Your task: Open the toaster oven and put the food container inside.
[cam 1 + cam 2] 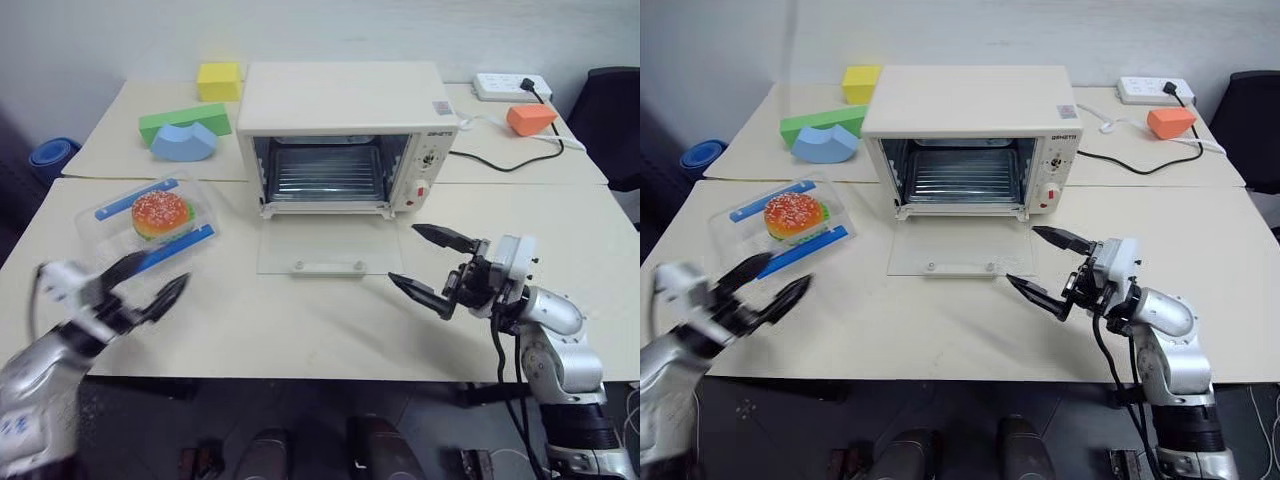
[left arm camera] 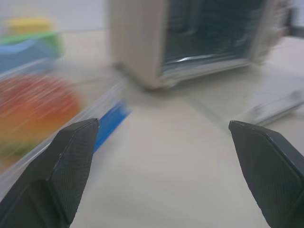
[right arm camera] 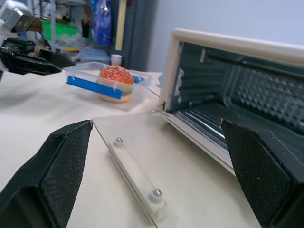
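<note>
A: Head views first. A pale tabletop (image 1: 330,330) fills the frame under a plain wall. The toaster oven (image 1: 345,135) sits upper centre, its glass door (image 1: 325,245) folded flat onto the tabletop, rack bare inside. Behind it at upper left lie foam blocks (image 1: 185,125); at upper right, a power strip (image 1: 512,87).

B: And the food container (image 1: 150,218)?

A: Centre left of the frame, resting on the tabletop, well apart from the oven, burger inside. The left claw (image 1: 140,285) is just below it at lower left, fingers spread, gripping nothing. The right claw (image 1: 430,265) hovers at lower right, beside the door's corner, fingers wide and empty.

B: Left wrist view?

A: Blurred. Its two fingers stand far apart; the container is a smear at the left edge, the oven front along the top.

B: Right wrist view?

A: Its fingers are also wide apart, framing the lowered door and handle. The oven cavity opens at right, and the container is at upper left with the left claw beside it.

B: So progress?

A: I'd say opening is done. Grasping the container and carrying it into the oven both remain.
</note>
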`<action>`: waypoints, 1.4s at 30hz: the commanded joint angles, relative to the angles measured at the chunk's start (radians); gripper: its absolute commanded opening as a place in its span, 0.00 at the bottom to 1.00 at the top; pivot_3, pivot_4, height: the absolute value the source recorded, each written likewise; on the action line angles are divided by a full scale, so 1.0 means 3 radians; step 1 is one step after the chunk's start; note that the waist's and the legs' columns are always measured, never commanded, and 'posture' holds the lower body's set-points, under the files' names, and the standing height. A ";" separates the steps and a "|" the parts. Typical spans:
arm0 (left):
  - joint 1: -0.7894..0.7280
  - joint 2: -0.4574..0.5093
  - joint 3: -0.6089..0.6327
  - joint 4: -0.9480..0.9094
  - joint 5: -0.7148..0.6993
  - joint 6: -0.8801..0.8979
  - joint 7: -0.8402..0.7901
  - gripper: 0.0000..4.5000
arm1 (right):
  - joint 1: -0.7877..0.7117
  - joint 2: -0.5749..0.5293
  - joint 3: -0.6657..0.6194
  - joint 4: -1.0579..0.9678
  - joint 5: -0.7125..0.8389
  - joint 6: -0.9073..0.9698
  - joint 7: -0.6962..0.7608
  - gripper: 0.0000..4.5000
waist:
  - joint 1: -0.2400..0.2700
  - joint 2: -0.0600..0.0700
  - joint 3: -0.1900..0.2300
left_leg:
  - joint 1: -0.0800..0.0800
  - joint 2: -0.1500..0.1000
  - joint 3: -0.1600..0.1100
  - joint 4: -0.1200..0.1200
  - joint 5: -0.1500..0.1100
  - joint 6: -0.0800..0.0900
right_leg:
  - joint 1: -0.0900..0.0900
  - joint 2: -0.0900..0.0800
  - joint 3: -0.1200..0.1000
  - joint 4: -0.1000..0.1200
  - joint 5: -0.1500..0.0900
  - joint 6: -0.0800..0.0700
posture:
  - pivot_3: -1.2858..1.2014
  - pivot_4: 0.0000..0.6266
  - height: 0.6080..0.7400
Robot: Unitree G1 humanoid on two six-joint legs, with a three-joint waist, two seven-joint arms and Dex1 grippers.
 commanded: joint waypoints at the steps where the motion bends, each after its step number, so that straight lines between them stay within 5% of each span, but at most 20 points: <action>1: 0.0194 -0.0064 0.0582 0.0180 -0.0179 -0.0134 0.0238 1.00 | -0.0058 0.0062 0.0051 -0.0032 0.0008 -0.0132 0.0089 1.00 | 0.0018 -0.0001 0.0001 | 0.0000 0.0000 0.0000 0.0001 -0.0001 0.0001 | 0.0002 0.0000 0.0000 -0.0002 0.0000 0.0000 | 0.52 0.24 1.00; 6: 0.0255 0.0005 0.0825 0.0460 -0.0300 -0.0080 0.0339 1.00 | -0.0003 0.0127 0.0103 -0.0166 0.0089 -0.0010 0.0038 1.00 | 0.0111 -0.0006 -0.0002 | 0.0002 -0.0002 -0.0009 0.0002 -0.0001 0.0001 | 0.0012 -0.0005 -0.0007 -0.0012 0.0001 -0.0001 | 0.52 0.24 1.00; 12: -0.0373 0.0535 0.0657 0.0527 -0.0535 0.0547 0.0574 1.00 | 0.0028 0.0081 0.0090 -0.0301 0.0068 0.0045 -0.0039 1.00 | 0.0152 -0.0010 -0.0005 | -0.0001 -0.0002 -0.0015 -0.0001 0.0000 0.0001 | 0.0009 -0.0005 -0.0012 -0.0012 0.0002 -0.0003 | 0.52 0.24 1.00; 19: -0.1342 0.1321 -0.0001 0.1138 -0.0298 0.1934 0.1249 1.00 | 0.0079 -0.0058 0.0032 -0.0413 0.0115 0.0195 -0.0055 1.00 | 0.0061 -0.0010 -0.0005 | 0.0000 -0.0005 -0.0011 -0.0009 -0.0001 0.0000 | 0.0002 -0.0004 -0.0007 -0.0005 0.0002 -0.0003 | 0.52 0.24 1.00; 28: -0.2263 0.1503 -0.0602 0.1832 -0.0043 0.2835 0.1380 1.00 | 0.0211 -0.0072 -0.0022 -0.0609 0.0061 0.0252 -0.0214 1.00 | -0.0021 -0.0015 -0.0006 | -0.0008 -0.0004 -0.0005 -0.0007 0.0007 -0.0015 | -0.0009 -0.0001 -0.0004 0.0013 0.0002 -0.0004 | 0.52 0.24 1.00; 31: -0.2336 0.1527 -0.0675 0.1955 0.0117 0.2758 0.1405 0.86 | 0.0228 -0.0063 -0.0012 -0.0648 0.0043 0.0253 -0.0273 1.00 | -0.0027 -0.0015 -0.0006 | -0.0006 -0.0004 -0.0001 -0.0007 0.0008 -0.0018 | -0.0011 0.0000 -0.0001 0.0011 0.0002 -0.0004 | 0.52 0.24 1.00; 42: -0.2385 0.1601 -0.0672 0.1866 0.0338 0.2663 0.1282 0.08 | 0.0283 -0.0090 0.0005 -0.0508 -0.0063 0.0190 -0.0256 1.00 | -0.0011 -0.0016 -0.0006 | -0.0005 -0.0004 -0.0003 -0.0007 0.0010 -0.0023 | -0.0012 0.0000 -0.0001 0.0011 0.0002 -0.0004 | 0.52 0.24 1.00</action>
